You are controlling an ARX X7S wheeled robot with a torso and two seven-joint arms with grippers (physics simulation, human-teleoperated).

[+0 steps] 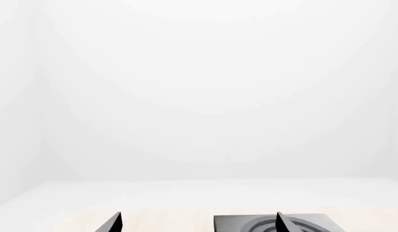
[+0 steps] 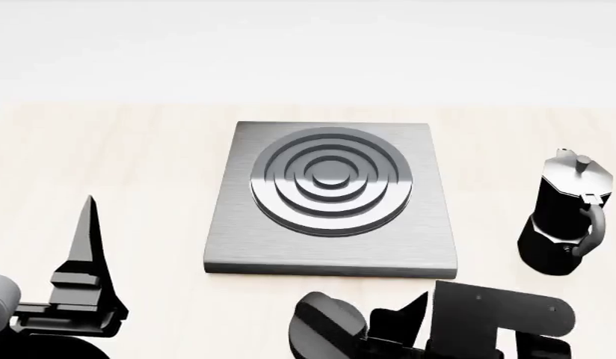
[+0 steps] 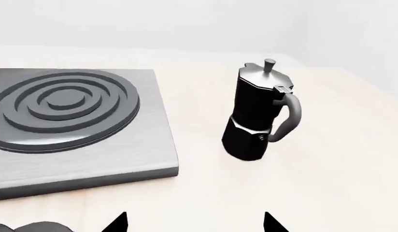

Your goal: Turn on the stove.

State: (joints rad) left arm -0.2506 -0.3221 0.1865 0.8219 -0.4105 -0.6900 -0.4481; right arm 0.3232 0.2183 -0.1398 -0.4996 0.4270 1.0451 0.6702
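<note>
We see the stove lying flat in the middle of the pale wooden table, a square slab of brushed grey metal with raised concentric burner rings set toward its far half. Its near edge faces us, and the bare strip of metal in front of the rings is unoccupied. We cannot make out the knob with any certainty; a rounded black shape sits just in front of the stove's near edge in the head view, but it merges with the arm hardware there and we cannot tell what it is.

To the right of the stove, apart from it, stands a black moka pot, upright, lid closed, its handle turned toward the near side. From the right wrist view the same pot stands clear of the slab's corner, with bare table between them.

Our right gripper hangs low just in front of the stove's near right corner; its two dark fingertips show well apart with nothing between them, so the jaws are spread. Our left gripper is out to the left of the stove, above the table, fingers likewise spread and empty, one tip overlapping the far-off stove in its own camera. In the head view, one left finger rises as a tall black blade over the bare table.
</note>
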